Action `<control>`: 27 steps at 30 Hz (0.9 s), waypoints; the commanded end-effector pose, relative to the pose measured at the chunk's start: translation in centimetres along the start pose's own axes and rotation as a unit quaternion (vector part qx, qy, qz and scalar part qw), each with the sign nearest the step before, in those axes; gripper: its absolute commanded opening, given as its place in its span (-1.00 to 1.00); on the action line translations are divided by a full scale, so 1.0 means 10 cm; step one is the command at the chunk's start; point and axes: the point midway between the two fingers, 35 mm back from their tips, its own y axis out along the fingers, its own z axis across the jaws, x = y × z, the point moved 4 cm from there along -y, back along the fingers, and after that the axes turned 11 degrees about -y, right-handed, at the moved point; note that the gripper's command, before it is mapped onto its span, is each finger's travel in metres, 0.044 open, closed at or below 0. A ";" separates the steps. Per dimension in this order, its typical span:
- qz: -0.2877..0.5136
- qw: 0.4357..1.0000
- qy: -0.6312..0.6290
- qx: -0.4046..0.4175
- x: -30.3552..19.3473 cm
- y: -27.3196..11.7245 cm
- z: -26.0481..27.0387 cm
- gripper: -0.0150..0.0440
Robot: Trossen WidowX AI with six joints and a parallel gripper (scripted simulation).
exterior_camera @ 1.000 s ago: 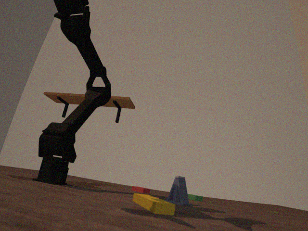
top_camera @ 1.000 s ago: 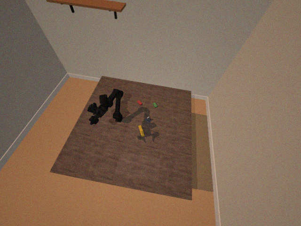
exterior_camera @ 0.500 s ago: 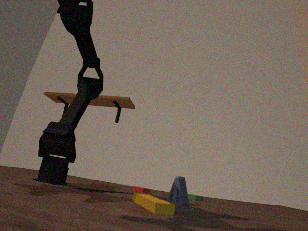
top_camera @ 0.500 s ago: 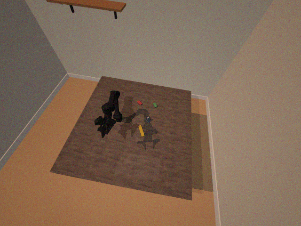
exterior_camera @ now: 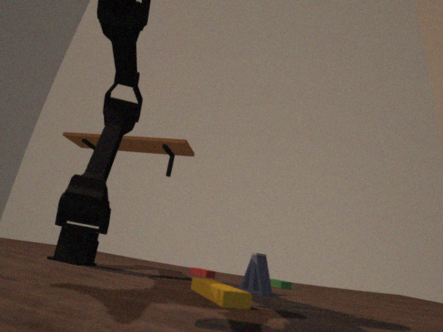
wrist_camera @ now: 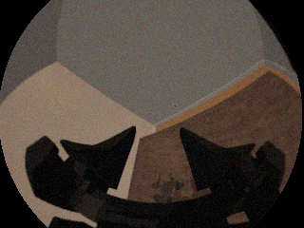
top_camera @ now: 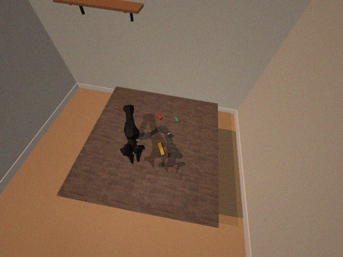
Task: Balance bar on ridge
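Leftmost, one wooden shelf (top_camera: pixel 96 5) (exterior_camera: pixel 154 145) is fixed to the wall on two black brackets. One black arm (top_camera: pixel 129 120) (exterior_camera: pixel 102 153) stands at the left of the tabletop (top_camera: pixel 110 188) (exterior_camera: pixel 35 286) (wrist_camera: pixel 247 123), in front of the shelf in the exterior view. Its end effector (top_camera: pixel 135 162) (wrist_camera: pixel 158 129) is well open, the two fingers apart with nothing between them, and in the top view it appears left of the bar. Farther right comes one small red block (top_camera: pixel 158 116) (exterior_camera: pixel 202 272), lying on the tabletop. The one yellow bar (top_camera: pixel 161 148) (exterior_camera: pixel 221 293) lies flat on the tabletop, near the one blue ridge (top_camera: pixel 168 135) (exterior_camera: pixel 257 274), which stands upright with its narrow end on top. Rightmost is one small green block (top_camera: pixel 177 119) (exterior_camera: pixel 280 283), also on the tabletop.
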 end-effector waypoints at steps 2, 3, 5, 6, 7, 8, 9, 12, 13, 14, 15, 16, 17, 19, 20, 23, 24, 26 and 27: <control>0.062 0.998 -0.021 -0.011 -0.32 0.12 0.06 0.58; 0.076 0.997 -0.025 -0.013 -0.39 0.15 0.07 0.58; 0.103 0.994 -0.034 -0.017 -0.53 0.19 0.09 0.58; 0.117 0.992 -0.038 -0.019 -0.60 0.20 0.10 0.58; 0.130 0.990 -0.043 -0.021 -0.67 0.22 0.12 0.58; 0.144 0.988 -0.048 -0.023 -0.74 0.23 0.13 0.58; 0.158 0.986 -0.053 -0.025 -0.81 0.24 0.14 0.58; 0.193 0.978 -0.072 -0.026 -1.00 0.26 0.17 0.58; 0.200 0.976 -0.078 -0.025 -1.05 0.26 0.18 0.58; 0.206 0.975 -0.081 -0.025 -1.08 0.26 0.18 0.58; 0.213 0.973 -0.085 -0.026 -1.12 0.26 0.19 0.58; 0.221 0.971 -0.089 -0.026 -1.16 0.26 0.20 0.58; 0.232 0.968 -0.095 -0.027 -1.22 0.26 0.21 0.58; 0.256 0.960 -0.108 -0.029 -1.35 0.25 0.22 0.58; 0.267 0.956 -0.115 -0.029 -1.42 0.25 0.23 0.58; 0.305 0.942 -0.134 -0.035 -1.63 0.23 0.26 0.58; 0.317 0.937 -0.140 -0.037 -1.69 0.22 0.27 0.58; 0.341 0.927 -0.154 -0.041 -1.83 0.20 0.28 0.58; 0.353 0.921 -0.160 -0.043 -1.90 0.18 0.29 0.58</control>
